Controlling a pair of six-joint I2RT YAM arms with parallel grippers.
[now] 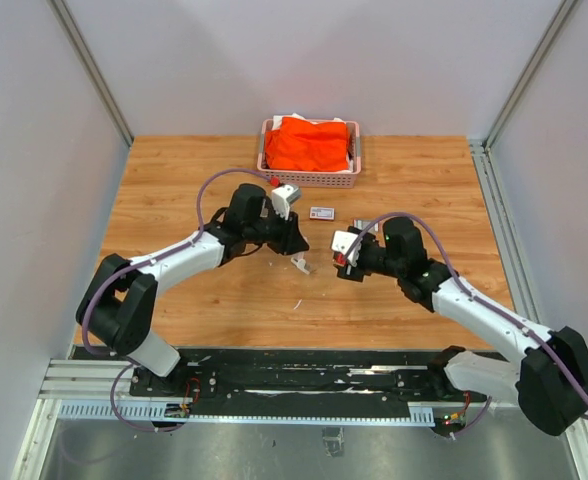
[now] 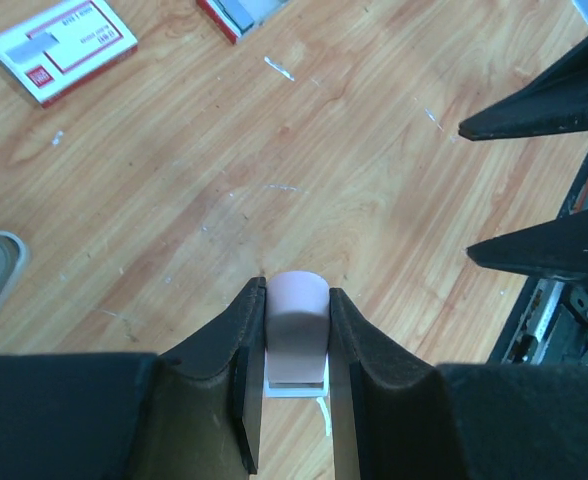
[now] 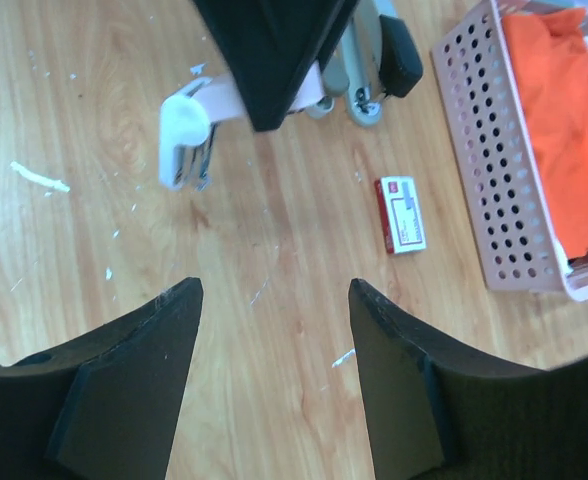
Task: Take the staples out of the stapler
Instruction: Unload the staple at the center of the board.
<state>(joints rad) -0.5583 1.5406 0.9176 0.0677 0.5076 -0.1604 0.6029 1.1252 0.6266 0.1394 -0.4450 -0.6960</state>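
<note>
The stapler point(image 2: 297, 335) is small, pink with a white end, and my left gripper point(image 2: 296, 292) is shut on it well above the wood. In the right wrist view the stapler point(image 3: 192, 125) hangs tilted from those black fingers, with its metal underside showing. My right gripper point(image 3: 276, 295) is open with nothing between its fingers, a short way to the right of the stapler point(image 1: 300, 263). Loose staples lie on the table as thin pale strips point(image 3: 40, 178) and small bits point(image 3: 344, 356); one bit point(image 1: 297, 303) lies in front of the stapler.
A small white box with a red label point(image 1: 322, 212) lies behind the grippers. A pink perforated basket point(image 1: 270, 160) holding an orange cloth point(image 1: 309, 145) stands at the back edge. Grey walls close in the left and right sides.
</note>
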